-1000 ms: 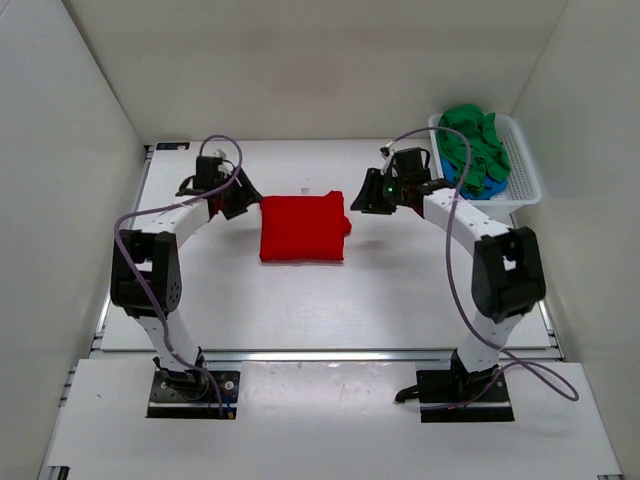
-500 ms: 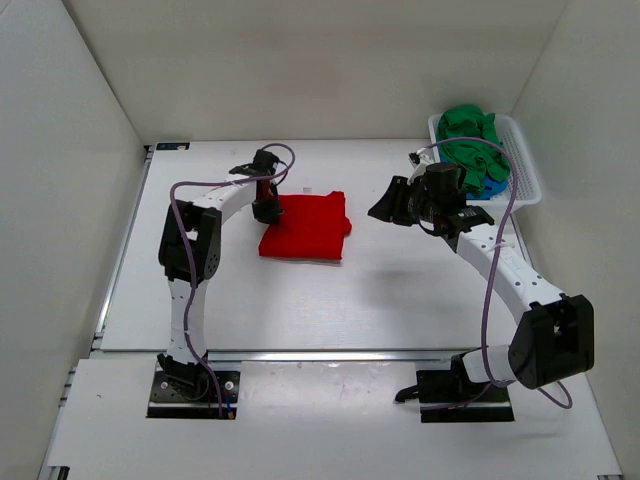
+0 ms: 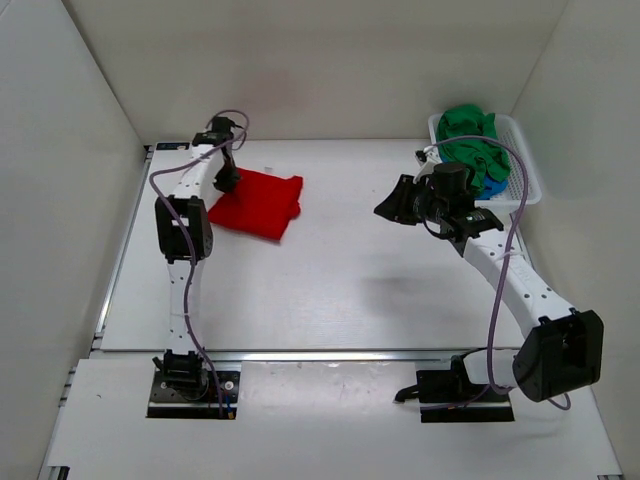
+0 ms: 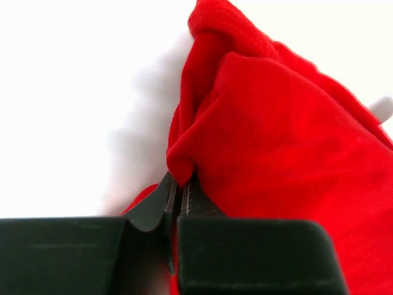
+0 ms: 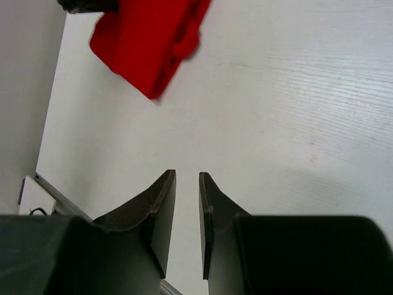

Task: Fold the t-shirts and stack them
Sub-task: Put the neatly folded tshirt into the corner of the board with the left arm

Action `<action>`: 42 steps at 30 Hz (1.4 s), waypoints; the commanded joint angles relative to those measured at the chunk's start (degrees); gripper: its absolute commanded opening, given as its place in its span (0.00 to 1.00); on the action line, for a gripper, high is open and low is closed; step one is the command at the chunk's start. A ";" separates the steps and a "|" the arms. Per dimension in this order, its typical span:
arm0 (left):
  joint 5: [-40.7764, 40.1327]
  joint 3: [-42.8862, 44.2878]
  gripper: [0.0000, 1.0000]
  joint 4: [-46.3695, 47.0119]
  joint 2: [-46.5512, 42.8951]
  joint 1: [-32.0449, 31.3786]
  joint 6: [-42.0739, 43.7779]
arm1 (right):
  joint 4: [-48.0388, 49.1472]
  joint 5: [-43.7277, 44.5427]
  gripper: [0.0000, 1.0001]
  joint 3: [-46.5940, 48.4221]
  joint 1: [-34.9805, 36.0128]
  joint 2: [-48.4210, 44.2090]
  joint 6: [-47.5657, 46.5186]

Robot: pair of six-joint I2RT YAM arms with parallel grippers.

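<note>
Pinching a bunched edge of the red t-shirt (image 4: 282, 135), the left fingers (image 4: 175, 200) are pressed together with a fold of cloth caught between their tips; the wrist view shows the fabric rising from that grip in a thick rumpled ridge, with the pale desk (image 4: 73, 92) to its left; from above, the shirt lies on the far left part of the desk as a folded, roughly rectangular bundle turned at an angle, and the fingers meet it partway along its left edge; the left arm (image 3: 180, 225) stretches almost straight away from its base along the left side to reach that edge; the right fingers (image 3: 383, 210) hover over the right half of the desk, pointing left toward the red shirt and well apart from it; in their own wrist view the two tips stand close with a slim gap between them, and only bare desk shows through that gap, so they hold nothing; the red bundle sits at the upper left of that view, far beyond the tips; the white basket (image 3: 525, 170) stands in the far right corner, just behind the right wrist; the green t-shirt (image 3: 468, 135) is heaped in it, spilling above the rim; the blue t-shirt (image 3: 491, 185) peeks out beneath the green one at the basket's near side.
</note>
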 commanded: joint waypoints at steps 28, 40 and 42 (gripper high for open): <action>0.80 20.77 0.00 18.58 12.11 21.57 1.78 | 5.96 7.87 0.10 -13.35 9.50 -5.05 1.92; 6.85 21.58 0.99 21.13 8.27 23.60 0.11 | 7.28 8.04 0.10 -15.20 10.90 -5.31 2.35; 7.66 19.21 0.99 21.13 4.75 21.93 1.34 | 7.64 8.13 0.09 -16.07 11.43 -6.36 2.53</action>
